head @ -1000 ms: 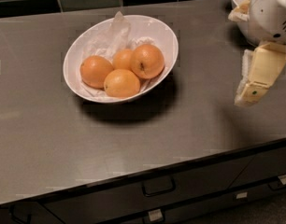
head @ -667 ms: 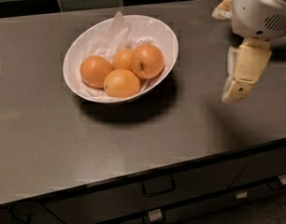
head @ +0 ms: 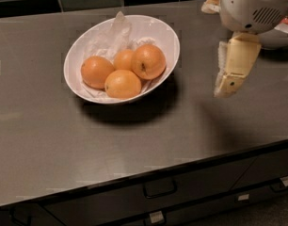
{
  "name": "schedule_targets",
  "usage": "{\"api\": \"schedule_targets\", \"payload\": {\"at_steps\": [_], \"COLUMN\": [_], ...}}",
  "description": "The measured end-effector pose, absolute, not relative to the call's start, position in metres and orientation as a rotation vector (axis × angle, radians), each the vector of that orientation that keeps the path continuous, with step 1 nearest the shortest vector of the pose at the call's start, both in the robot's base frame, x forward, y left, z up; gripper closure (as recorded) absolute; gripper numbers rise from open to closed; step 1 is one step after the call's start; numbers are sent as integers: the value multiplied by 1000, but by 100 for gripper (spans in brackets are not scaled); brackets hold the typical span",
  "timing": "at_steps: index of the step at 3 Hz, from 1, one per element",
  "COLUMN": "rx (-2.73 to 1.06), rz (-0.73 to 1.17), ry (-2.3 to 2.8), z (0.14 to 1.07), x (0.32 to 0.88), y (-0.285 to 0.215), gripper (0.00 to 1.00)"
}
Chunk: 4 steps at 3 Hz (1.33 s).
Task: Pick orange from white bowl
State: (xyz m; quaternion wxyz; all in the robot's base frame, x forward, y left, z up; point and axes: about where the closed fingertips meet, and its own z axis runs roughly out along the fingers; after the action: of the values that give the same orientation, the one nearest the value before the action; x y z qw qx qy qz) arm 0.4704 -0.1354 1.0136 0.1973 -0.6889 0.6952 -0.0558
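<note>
Nearest you, a drawer handle (head: 159, 189) sits under the edge of the grey counter (head: 50, 145). Further in stands the white bowl (head: 168, 36), lined with crinkled paper (head: 116, 29). The orange (head: 148, 60) you want lies in it on the 3 o'clock side, close to the rim and touching the paler oranges (head: 97, 71) beside it. Its dark dimple faces 11 o'clock.

The gripper (head: 227, 83) hangs over bare counter at 3 o'clock of the bowl, apart from it and holding nothing. It is fully open.

To reach well, carry it toward 9 o'clock and clear the rim before you descend. Come straight down on the big fruit and close across its widest part, so it neither rolls into its neighbours nor drags the paper.

Far back at 2 o'clock, the arm's white housing (head: 250, 4) covers most of a second bowl (head: 278, 40), which the frame also cuts off. The gripper's height above the counter is hard to judge.
</note>
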Motion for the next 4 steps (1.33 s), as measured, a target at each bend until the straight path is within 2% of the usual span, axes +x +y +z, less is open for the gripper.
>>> {"api": "schedule_targets", "payload": {"at_steps": [2, 4], "rx": [-2040, -2082], "rz": [-133, -117], "ry": [1829, 1776], "z": [1011, 1012], "x": [493, 502], "y": [-88, -69], "gripper": [0, 0]}}
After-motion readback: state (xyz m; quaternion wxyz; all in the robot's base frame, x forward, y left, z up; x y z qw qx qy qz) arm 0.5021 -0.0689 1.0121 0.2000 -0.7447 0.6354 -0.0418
